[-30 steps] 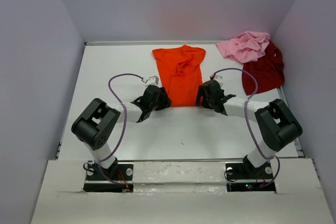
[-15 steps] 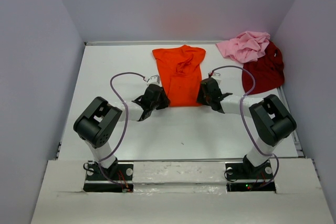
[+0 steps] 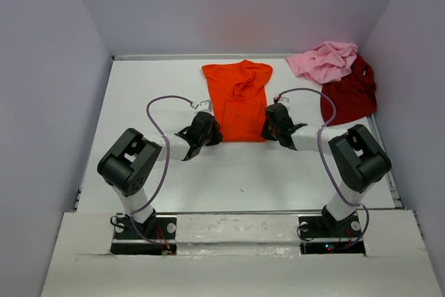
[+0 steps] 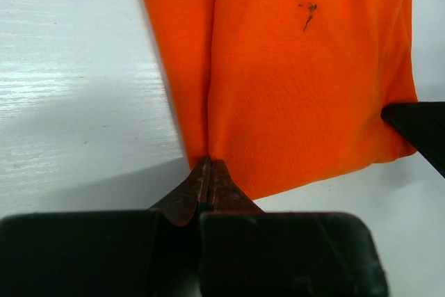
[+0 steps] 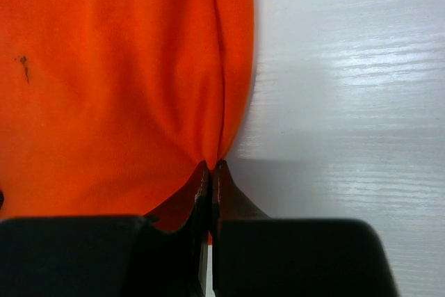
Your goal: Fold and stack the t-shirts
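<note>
The orange t-shirt lies flat in the middle of the white table, folded lengthwise into a narrow strip, its near hem toward the arms. My left gripper is shut on the near left corner of its hem, and the cloth puckers into the closed tips. My right gripper is shut on the near right corner, where the fabric bunches at the tips. The pink t-shirt lies crumpled at the back right, partly over the dark red t-shirt.
Grey walls close in the table on the left, back and right. The other gripper's dark finger shows at the right edge of the left wrist view. Purple cables loop above both forearms.
The right gripper moved a little at the orange shirt's near hem, and both grippers closed on its two corners. The shirts themselves have not shifted.
</note>
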